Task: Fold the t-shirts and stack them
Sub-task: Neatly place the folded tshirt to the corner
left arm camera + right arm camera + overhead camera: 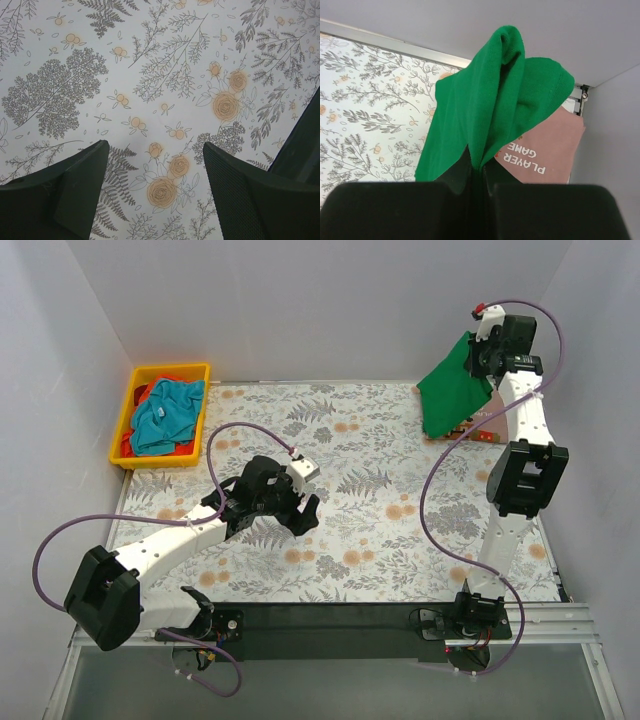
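Soft, light bright green cloth t-shirt [485, 100] droops from the clenched right gripper [479, 172]. I'd grab its shoulders instead. The left gripper [155, 146] gapes empty.

I see a yellow plastic bin [172, 368] at the far left corner of the counter [560, 612]; a floral cover [370, 440] lies over it.
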